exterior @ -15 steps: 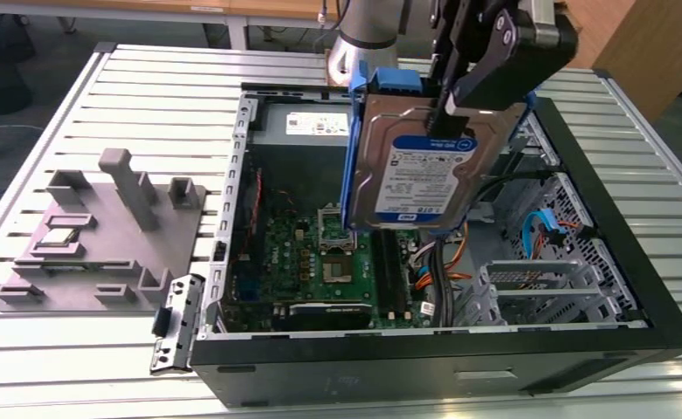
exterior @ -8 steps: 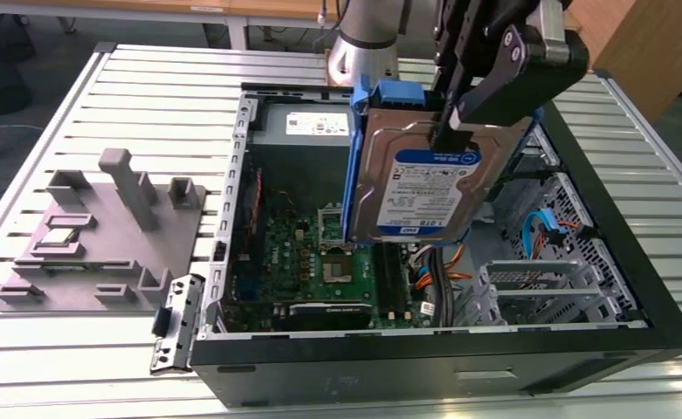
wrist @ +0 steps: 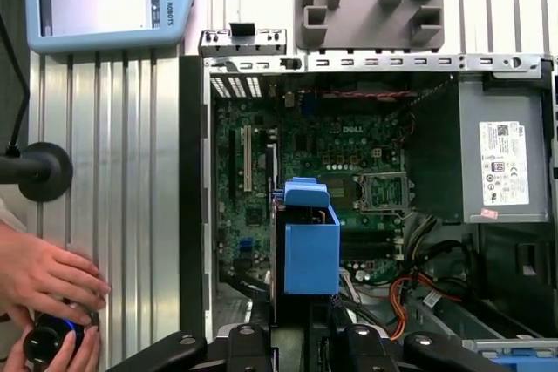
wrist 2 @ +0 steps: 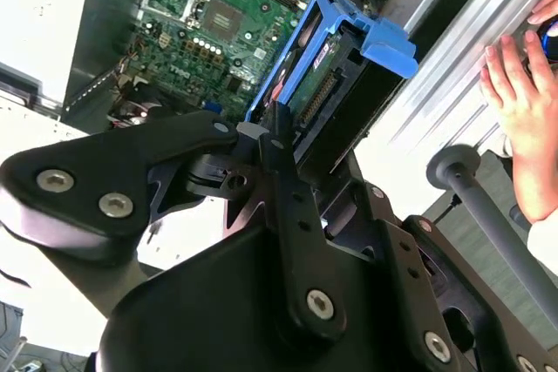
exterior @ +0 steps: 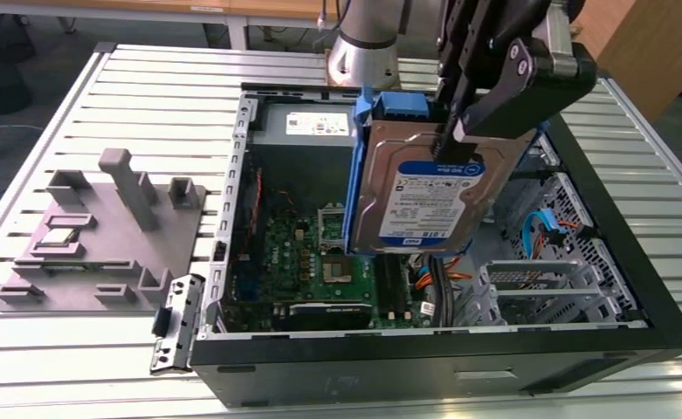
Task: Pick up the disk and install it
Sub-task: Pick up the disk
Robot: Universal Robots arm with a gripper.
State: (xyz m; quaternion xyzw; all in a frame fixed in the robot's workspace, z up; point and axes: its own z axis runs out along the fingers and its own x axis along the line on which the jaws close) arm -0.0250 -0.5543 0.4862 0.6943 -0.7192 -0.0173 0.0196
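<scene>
The disk (exterior: 420, 192), silver with a white and blue label and blue side rails, hangs tilted above the open computer case (exterior: 434, 371). My gripper (exterior: 455, 150) is shut on the disk's upper part, a black finger lying across its labelled face. In the second wrist view the disk (wrist 2: 324, 71) juts out beyond the fingers (wrist 2: 277, 141), over the motherboard. In the first wrist view its blue rail (wrist: 310, 248) faces the camera, just above the gripper (wrist: 305, 346).
Inside the case lie the green motherboard (exterior: 317, 253), a grey power supply (wrist: 501, 163) and a metal drive cage (exterior: 562, 279) with orange and blue cables. A grey fixture plate (exterior: 96, 236) sits beside the case. A person's hands (wrist: 44, 276) rest on the slatted table.
</scene>
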